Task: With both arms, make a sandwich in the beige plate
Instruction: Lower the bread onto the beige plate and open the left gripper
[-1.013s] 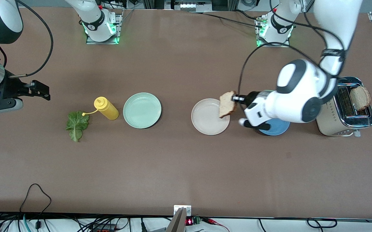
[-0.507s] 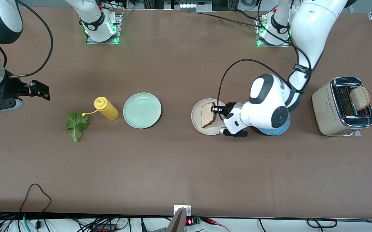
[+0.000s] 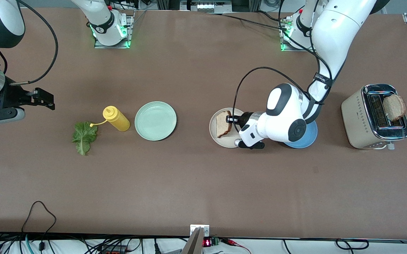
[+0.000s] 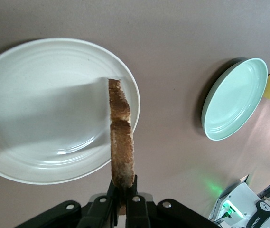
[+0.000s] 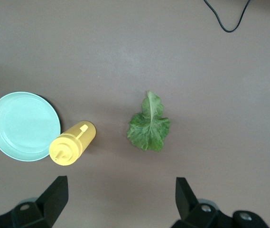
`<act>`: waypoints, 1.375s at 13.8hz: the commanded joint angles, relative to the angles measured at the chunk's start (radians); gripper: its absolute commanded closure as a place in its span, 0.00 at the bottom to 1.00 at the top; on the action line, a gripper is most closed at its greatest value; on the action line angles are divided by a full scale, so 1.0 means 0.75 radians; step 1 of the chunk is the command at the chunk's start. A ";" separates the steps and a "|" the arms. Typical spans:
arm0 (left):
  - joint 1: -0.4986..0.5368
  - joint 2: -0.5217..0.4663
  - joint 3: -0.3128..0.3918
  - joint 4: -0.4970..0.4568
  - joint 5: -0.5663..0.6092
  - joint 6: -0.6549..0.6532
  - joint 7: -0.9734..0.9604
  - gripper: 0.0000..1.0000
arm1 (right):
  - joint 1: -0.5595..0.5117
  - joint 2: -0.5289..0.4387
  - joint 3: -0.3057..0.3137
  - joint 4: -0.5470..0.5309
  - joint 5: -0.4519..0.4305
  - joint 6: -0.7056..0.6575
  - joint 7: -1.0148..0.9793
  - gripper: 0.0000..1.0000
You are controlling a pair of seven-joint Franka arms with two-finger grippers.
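Since half a second ago the left gripper (image 3: pixel 230 119) has come lower over the beige plate (image 3: pixel 224 141), carrying the bread slice (image 3: pixel 222 124) further in. Fingers clamped on slice's edge; slice held on edge above the plate (image 4: pixel 40 114), bread (image 4: pixel 121 142) upright. Right gripper (image 5: pixel 120 199) waits, fingers wide apart, over table end near lettuce leaf (image 3: pixel 84 136). Second slice (image 3: pixel 394 107) sits in toaster (image 3: pixel 358 120)

Logged: my left end effector (image 3: pixel 228 119), bread slice (image 3: pixel 223 124) clamped, has travelled from the beige plate's (image 3: pixel 224 141) 3 o'clock rim to over its centre, lower.
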 commanded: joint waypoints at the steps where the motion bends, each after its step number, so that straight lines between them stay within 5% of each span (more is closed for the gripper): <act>1: -0.013 0.007 0.009 -0.015 -0.042 0.010 -0.007 0.99 | -0.012 -0.013 0.003 -0.017 0.018 0.014 -0.006 0.00; 5: -0.003 0.011 0.013 -0.031 -0.040 0.022 -0.007 0.92 | -0.012 -0.013 0.003 -0.017 0.018 0.014 -0.006 0.00; 8: 0.003 0.029 0.027 -0.031 -0.022 0.022 0.009 0.76 | -0.012 -0.013 0.003 -0.017 0.020 0.014 -0.006 0.00; 14: 0.054 0.023 0.050 -0.045 0.068 -0.018 0.015 0.00 | -0.012 -0.013 0.001 -0.017 0.020 0.018 -0.006 0.00; 19: 0.167 -0.093 0.052 -0.029 0.175 -0.157 0.079 0.00 | -0.014 -0.011 0.001 -0.017 0.020 0.018 -0.006 0.00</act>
